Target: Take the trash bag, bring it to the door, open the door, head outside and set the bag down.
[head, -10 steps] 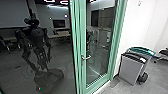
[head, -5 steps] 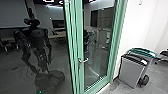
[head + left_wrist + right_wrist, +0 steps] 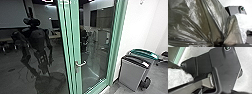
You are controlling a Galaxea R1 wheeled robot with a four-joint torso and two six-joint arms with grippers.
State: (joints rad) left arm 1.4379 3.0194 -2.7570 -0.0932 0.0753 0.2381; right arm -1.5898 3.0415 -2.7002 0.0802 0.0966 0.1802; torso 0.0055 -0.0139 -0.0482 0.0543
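A green-framed glass door with a metal lever handle stands in front of me in the head view, and looks closed. The dark, shiny trash bag is large in the left wrist view. Its plastic gathers into tight folds at my left gripper, which is shut on it. In the right wrist view, crumpled whitish translucent plastic lies beside the robot's own dark plate. Whether my right gripper is open or shut cannot be told.
Right of the door, by the white wall, stand a grey bin with a dark top and another with a teal top. Dark glass on the left reflects the robot. Tables and chairs show dimly in the glass.
The head camera has moved: the door's handle edge and lever now sit further left and lower in its view, and the bins slightly lower.
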